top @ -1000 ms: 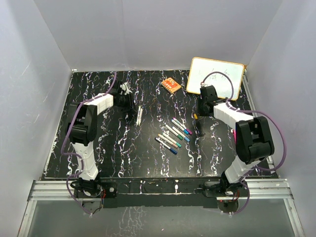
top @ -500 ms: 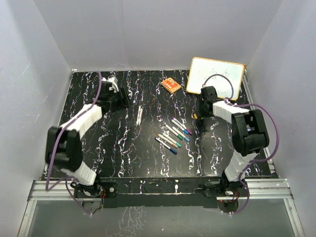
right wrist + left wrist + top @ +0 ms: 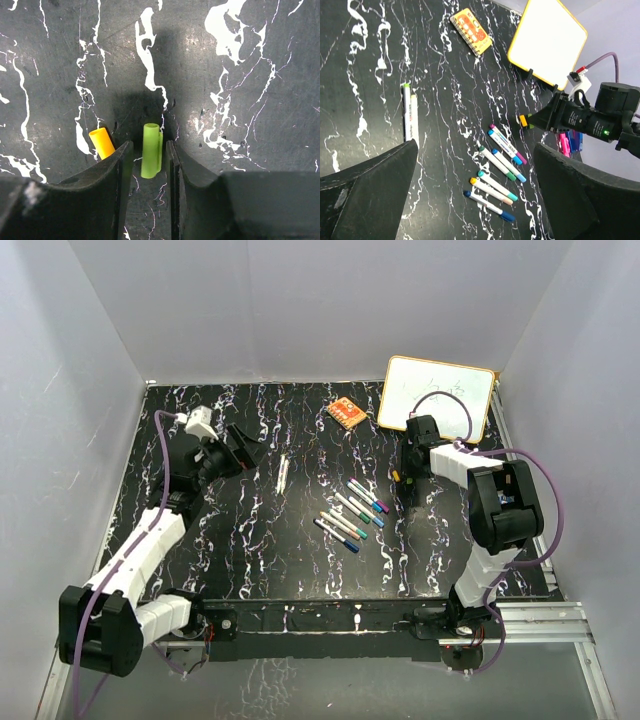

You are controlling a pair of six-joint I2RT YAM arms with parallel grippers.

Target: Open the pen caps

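Observation:
Several capped white markers (image 3: 349,514) lie in a row mid-table, their coloured pen caps (image 3: 507,216) still on. Two bare marker barrels (image 3: 284,472) lie side by side to their left. A loose green cap (image 3: 151,150) lies flat on the table between the fingers of my right gripper (image 3: 149,144), with a gap on each side. A loose yellow cap (image 3: 102,142) lies just outside the left finger. My left gripper (image 3: 475,150) hangs wide open and empty above the table, at the left in the top view (image 3: 243,450).
An orange patterned spiral notebook lies at the back. A small whiteboard (image 3: 437,398) with a yellow frame leans at the back right, just behind the right gripper (image 3: 405,480). White walls enclose the black marbled table (image 3: 250,560).
The left arm has drawn back to the left and its gripper has opened wide. The right jaws have parted from the green cap, which now lies loose between them.

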